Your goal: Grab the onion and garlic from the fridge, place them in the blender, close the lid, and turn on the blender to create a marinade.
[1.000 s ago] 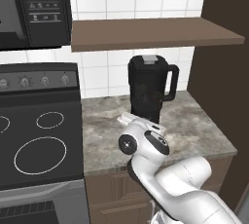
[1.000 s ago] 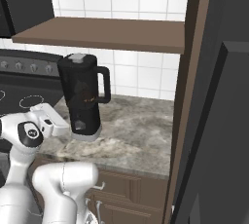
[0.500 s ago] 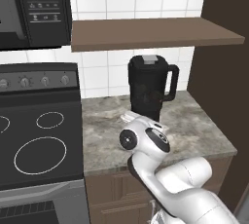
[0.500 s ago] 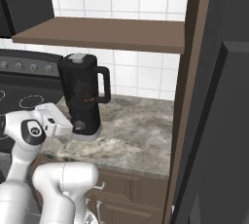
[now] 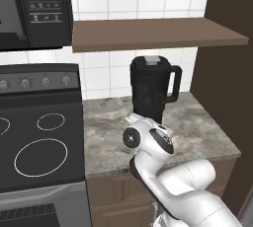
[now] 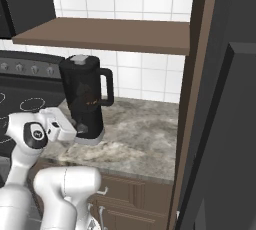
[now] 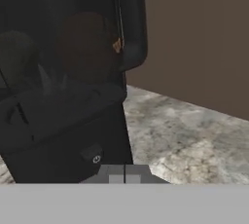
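Blender [image 5: 150, 89], a tall glossy black jug with a loop handle and its flat lid [image 5: 150, 61] on, stands on the mottled grey stone counter [image 5: 197, 132]. A dim round brownish shape behind its dark wall may be the onion [image 7: 87, 38]. The gripper [image 7: 124, 175], jaws pressed together and empty, sits low just before the blender's base.

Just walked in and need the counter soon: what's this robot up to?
The robot has its closed gripper pressed up to the front of the blender's base, by the power button. The lid is already on the jug, and a round brownish shape, probably the onion, shows inside. The blender stands on the marble counter beside the stove. It looks like it's switching the blender on.
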Controlling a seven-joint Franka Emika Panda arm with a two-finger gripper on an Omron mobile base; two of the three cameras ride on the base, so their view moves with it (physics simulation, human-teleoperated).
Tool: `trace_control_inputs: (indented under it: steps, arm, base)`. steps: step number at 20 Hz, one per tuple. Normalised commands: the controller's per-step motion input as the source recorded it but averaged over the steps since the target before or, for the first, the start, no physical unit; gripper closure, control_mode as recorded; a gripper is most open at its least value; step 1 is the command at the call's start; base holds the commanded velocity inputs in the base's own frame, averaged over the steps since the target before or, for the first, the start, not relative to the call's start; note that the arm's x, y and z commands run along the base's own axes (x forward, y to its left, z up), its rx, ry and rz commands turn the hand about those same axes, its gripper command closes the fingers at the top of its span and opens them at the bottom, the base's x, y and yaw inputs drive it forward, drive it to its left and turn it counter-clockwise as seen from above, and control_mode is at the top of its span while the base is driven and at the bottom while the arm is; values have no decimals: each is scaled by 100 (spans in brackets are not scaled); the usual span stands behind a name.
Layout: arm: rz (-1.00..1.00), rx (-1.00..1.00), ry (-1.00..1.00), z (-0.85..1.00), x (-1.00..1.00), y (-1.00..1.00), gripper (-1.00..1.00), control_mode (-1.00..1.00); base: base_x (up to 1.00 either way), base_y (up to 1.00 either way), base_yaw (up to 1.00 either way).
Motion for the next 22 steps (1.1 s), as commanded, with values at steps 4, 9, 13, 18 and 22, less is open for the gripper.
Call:
trace_control_inputs:
  steps: [4, 9, 13, 18, 22]
  arm:
    - [1, 0, 0, -59, 1, 0, 100, -100]
    - [2, 0, -2, -28, 23, -18, 100, -100]
    - [4, 0, -3, -8, 38, -43, 100, -100]
    - [3, 0, 0, -23, 34, -12, 100, -100]
    - [4, 0, 0, -51, 21, -3, 100, -100]
  base:
    - [0, 0, 0]
    - [0, 0, 0]
    - [0, 0, 0]
    - [0, 0, 0]
    - [0, 0, 0]
